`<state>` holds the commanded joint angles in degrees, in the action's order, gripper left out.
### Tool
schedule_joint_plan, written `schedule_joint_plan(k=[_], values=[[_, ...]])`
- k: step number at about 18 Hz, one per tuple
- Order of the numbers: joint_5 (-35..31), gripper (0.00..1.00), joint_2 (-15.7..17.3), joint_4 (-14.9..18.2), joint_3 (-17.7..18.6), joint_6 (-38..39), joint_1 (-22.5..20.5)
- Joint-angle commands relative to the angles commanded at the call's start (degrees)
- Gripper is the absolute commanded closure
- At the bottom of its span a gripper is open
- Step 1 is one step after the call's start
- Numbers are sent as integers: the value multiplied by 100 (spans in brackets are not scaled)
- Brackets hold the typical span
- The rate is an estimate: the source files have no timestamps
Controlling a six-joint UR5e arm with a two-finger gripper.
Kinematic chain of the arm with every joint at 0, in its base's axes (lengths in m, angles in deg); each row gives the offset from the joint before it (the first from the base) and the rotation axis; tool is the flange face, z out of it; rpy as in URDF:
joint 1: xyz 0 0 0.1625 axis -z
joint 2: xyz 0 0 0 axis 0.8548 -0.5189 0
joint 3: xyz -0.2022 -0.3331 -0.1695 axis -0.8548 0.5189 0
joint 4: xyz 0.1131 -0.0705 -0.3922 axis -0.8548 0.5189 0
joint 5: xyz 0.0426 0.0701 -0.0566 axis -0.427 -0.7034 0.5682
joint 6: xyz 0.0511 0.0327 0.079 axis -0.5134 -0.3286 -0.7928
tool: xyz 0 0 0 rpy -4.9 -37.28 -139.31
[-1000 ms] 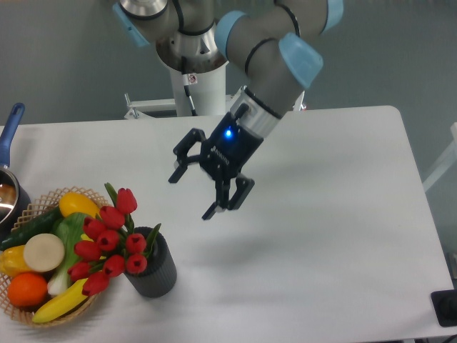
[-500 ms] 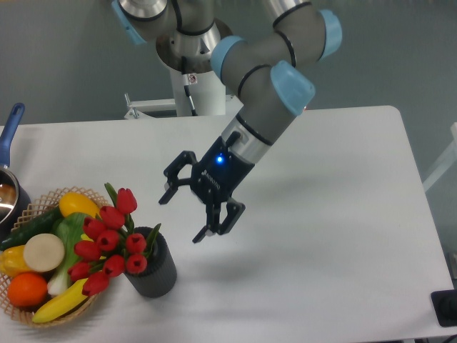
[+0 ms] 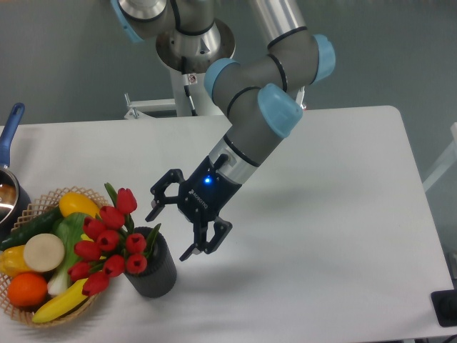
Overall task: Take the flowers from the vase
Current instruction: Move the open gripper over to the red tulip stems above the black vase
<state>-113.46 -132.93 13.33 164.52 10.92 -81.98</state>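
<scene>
The flowers [image 3: 108, 241], red closed tulip buds with green leaves, stand in the dark ribbed vase [image 3: 152, 266] near the table's front left and lean left over the basket. My gripper [image 3: 170, 231] hangs open just right of the bunch, a little above the vase's mouth, its fingers spread and holding nothing. It is apart from the buds and from the vase.
A wicker basket [image 3: 44, 199] of fruit and vegetables sits left of the vase, touching the flowers' heads. A pot with a blue handle [image 3: 11, 128] is at the far left edge. The white table [image 3: 321, 236] stretches right; a dark object [image 3: 446, 307] lies at the lower right corner.
The gripper has moved down and to the left, towards the flowers and vase, staying open. The flowers and vase have not moved.
</scene>
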Motion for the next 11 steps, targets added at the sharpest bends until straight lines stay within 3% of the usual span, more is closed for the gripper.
schedule_joint_plan(k=[11], values=[[-53,0,-35,-17,70,-26,273]])
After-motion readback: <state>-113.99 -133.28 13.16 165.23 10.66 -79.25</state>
